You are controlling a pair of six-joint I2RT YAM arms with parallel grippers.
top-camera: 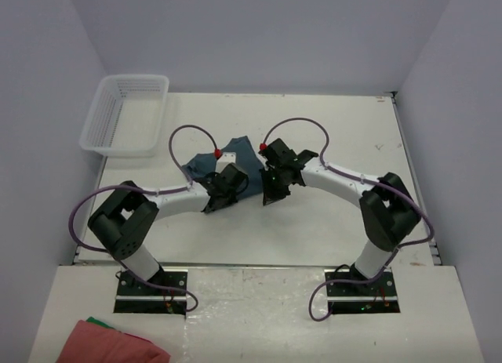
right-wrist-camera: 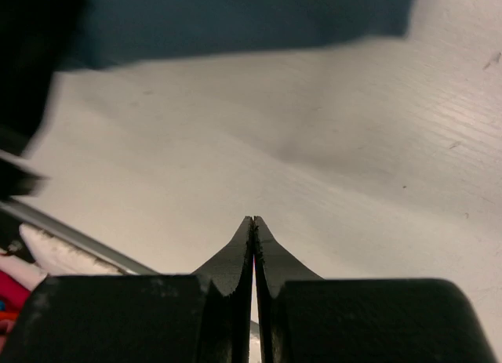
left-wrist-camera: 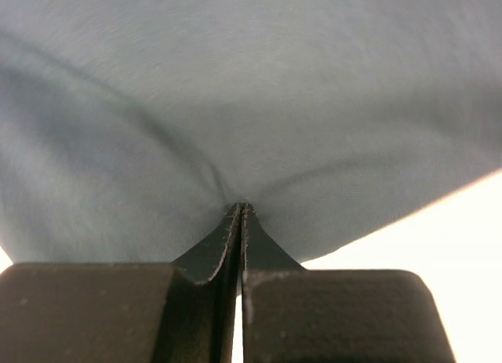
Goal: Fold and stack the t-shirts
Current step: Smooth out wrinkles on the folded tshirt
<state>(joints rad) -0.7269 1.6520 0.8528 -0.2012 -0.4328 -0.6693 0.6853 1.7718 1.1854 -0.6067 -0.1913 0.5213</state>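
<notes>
A white table (top-camera: pixel 337 136) is seen from above, enclosed by pale walls. The left arm (top-camera: pixel 169 198) and the right arm (top-camera: pixel 345 179) are bolted at its near edge. Each is bent at the elbow and angled inward, so that the two wrists are placed near each other over the middle of the table without touching. A dark teal-blue t-shirt (top-camera: pixel 239 153) is found crumpled at the middle of the table, just beyond the wrists and partly hidden by the left one. A white plastic basket (top-camera: pixel 118 150) is set at the far left corner, well apart from the t-shirt. A pink-red cloth (top-camera: pixel 110 343) with a green edge is laid on the near ledge, left of the left arm's base. The left gripper (left-wrist-camera: pixel 241 208) is pitched down into the t-shirt: its jaws are pressed together on a pinch of the fabric, and creases are gathered toward the tips. The right gripper (right-wrist-camera: pixel 252 220) is held low over bare table, its jaws closed flat against each other with nothing between them; the t-shirt's edge is seen beyond it, untouched
</notes>
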